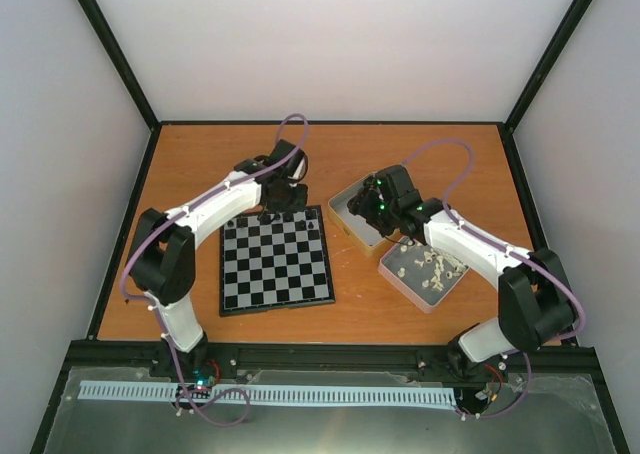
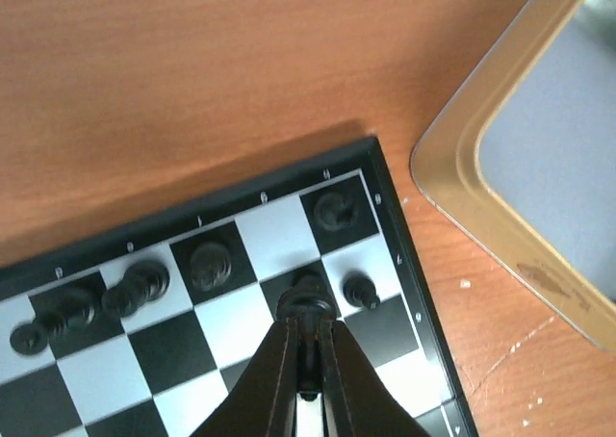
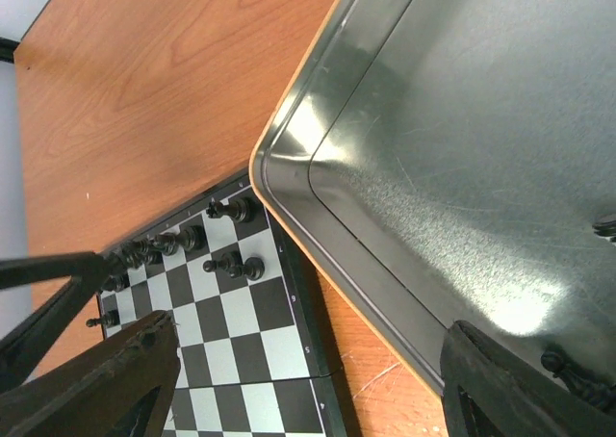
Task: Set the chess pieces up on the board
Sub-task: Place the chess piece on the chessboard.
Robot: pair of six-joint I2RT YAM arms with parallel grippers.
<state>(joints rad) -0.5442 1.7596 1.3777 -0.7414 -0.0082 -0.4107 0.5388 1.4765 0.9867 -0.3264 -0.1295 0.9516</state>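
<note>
The board (image 1: 276, 262) lies flat in front of the left arm. Several black chess pieces (image 2: 210, 264) stand along its far rows, one in the corner square (image 2: 334, 209). My left gripper (image 2: 308, 323) hangs over the board's far right corner (image 1: 268, 214), shut on a black chess piece (image 2: 308, 300) that is held up above the board. My right gripper (image 3: 308, 389) is open wide over the near rim of the silver tin (image 3: 433, 167), just right of the board (image 3: 241, 341). A few black pieces (image 3: 576, 368) lie in that tin.
The silver tin (image 1: 352, 219) sits close against the board's far right corner. A second tin (image 1: 425, 271) holding cream-white pieces lies near the right arm. Bare wooden table (image 1: 400, 149) stretches behind, bounded by a black frame.
</note>
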